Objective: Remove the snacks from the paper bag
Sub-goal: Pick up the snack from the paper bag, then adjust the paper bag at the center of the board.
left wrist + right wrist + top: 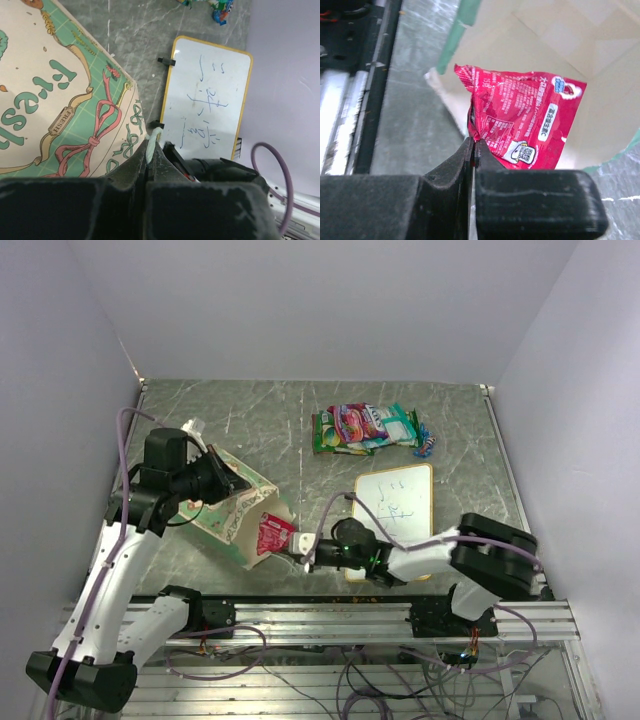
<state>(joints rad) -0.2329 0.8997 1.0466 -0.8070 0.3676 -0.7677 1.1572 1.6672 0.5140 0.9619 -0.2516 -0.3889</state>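
The cream paper bag (232, 505) with green patterned sides lies on its side at the left, mouth toward the right arm. My left gripper (222, 478) is shut on the bag's white string handle (152, 145), beside the bag's printed panel (60, 100). My right gripper (292, 548) is shut on the edge of a red snack packet (272, 535) at the bag's mouth; in the right wrist view the red packet (525, 120) hangs in front of the bag's cream inside (600, 65). A pile of snack packets (365, 428) lies at the back of the table.
A whiteboard (394, 508) with writing lies right of the bag, partly under the right arm; it also shows in the left wrist view (207, 100). A metal rail (330, 618) runs along the near edge. Grey walls close in the table.
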